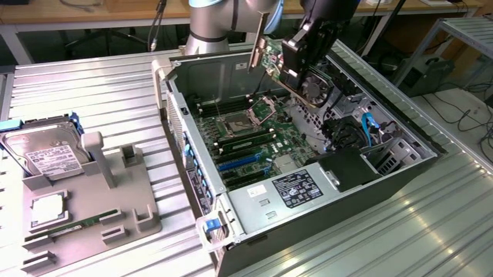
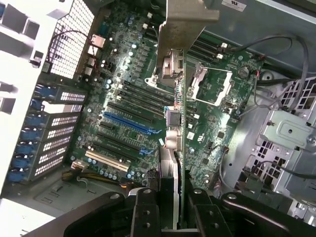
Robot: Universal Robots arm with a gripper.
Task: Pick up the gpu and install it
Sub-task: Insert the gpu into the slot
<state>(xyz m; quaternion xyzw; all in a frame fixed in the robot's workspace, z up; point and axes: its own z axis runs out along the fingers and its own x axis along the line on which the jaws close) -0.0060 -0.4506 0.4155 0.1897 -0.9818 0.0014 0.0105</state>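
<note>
— Exterior view: where is the gpu (image 1: 310, 86) sitting?
— It is hanging tilted over the open computer case (image 1: 416, 144), with its fan side facing the camera.
— And the end effector (image 1: 292, 57)?
— It is pinching the gpu by its upper edge; in the wrist view the fingers (image 2: 148, 217) are pressing on both sides of it.
— Is the gpu touching the motherboard (image 1: 246, 135)?
— It seems to be hovering well above, though the angle is making that hard to judge.
— Elsewhere?
— A hard drive (image 1: 46, 153) is standing on the bench (image 1: 92, 86), at the exterior view's left.
</note>
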